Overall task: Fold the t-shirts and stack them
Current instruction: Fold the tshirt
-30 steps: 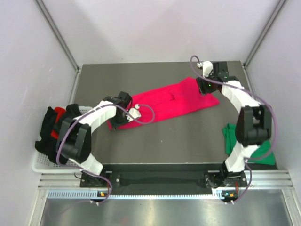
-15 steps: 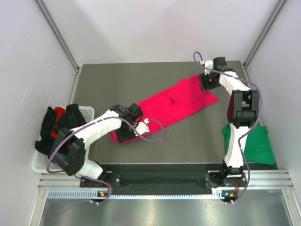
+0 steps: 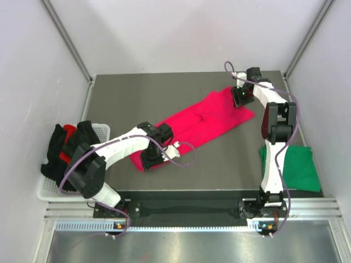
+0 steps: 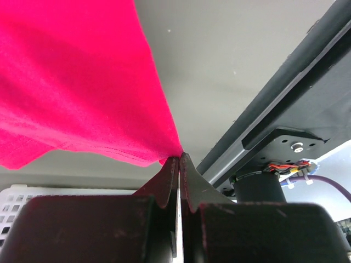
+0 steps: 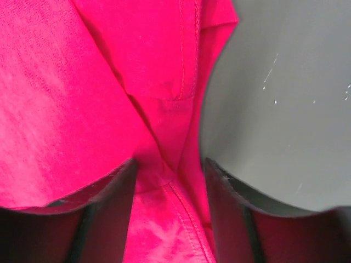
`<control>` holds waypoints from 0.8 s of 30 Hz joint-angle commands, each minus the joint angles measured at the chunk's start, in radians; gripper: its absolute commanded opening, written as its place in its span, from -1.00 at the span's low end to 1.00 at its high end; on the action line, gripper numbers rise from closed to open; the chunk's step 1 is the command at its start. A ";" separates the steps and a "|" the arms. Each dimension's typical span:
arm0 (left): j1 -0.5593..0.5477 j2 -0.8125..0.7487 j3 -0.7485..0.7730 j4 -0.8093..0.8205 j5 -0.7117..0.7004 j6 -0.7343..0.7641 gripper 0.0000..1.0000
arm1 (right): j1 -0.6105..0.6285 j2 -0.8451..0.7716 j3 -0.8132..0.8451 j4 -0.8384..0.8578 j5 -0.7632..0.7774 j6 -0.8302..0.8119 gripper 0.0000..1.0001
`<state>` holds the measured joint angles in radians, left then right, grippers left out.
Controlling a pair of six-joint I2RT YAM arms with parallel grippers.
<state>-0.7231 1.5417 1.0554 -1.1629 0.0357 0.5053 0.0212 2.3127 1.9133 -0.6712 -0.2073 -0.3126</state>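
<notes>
The pink t-shirt [image 3: 203,123] lies stretched in a long slanted band across the middle of the table [image 3: 137,93], running from the near left to the far right. It looks narrowed lengthwise, and the right wrist view shows layers and a stitched hem lying over one another. The left gripper [image 4: 179,160] is at the near-left end of the band, its jaws pressed together on a small corner of the hem, which pulls up to a point at the tips. The right gripper [image 3: 242,97] is at the far-right end. Its jaws stand apart with pink cloth lying between and under them, so it seems to straddle the shirt rather than pinch it. A green t-shirt [image 3: 293,167] lies flat as a rough rectangle at the right edge of the table, beside the right arm, and it appears to be folded already. Black and red t-shirts [image 3: 60,148] sit in a loose heap in and over a white basket [image 3: 101,130] off the left edge, untouched. By this reading the task is at an early stage: one shirt is likely done, the pink one is partly folded and needs its cross folds and placing on the green one, and the heap is not yet started.
</notes>
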 commanded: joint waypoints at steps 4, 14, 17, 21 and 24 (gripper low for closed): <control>-0.022 0.014 0.048 -0.035 0.047 -0.013 -1.00 | -0.012 0.051 0.073 -0.050 -0.024 -0.006 -0.36; -0.148 0.090 0.061 -0.049 0.136 -0.017 -1.00 | -0.006 0.261 0.364 -0.079 -0.030 0.009 -0.95; -0.218 0.170 0.104 -0.055 0.151 -0.019 -1.00 | 0.013 0.298 0.427 -0.036 -0.027 0.032 -0.88; -0.295 0.251 0.198 -0.049 0.170 -0.028 -1.00 | 0.055 0.318 0.443 0.053 -0.035 0.073 -0.81; -0.338 0.311 0.293 -0.053 0.199 -0.033 -1.00 | 0.092 0.344 0.509 0.056 -0.026 0.072 -0.81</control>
<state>-1.0309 1.8263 1.2633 -1.1824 0.1726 0.4812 0.0566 2.5961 2.3825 -0.7181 -0.2543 -0.2630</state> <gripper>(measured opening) 0.013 0.097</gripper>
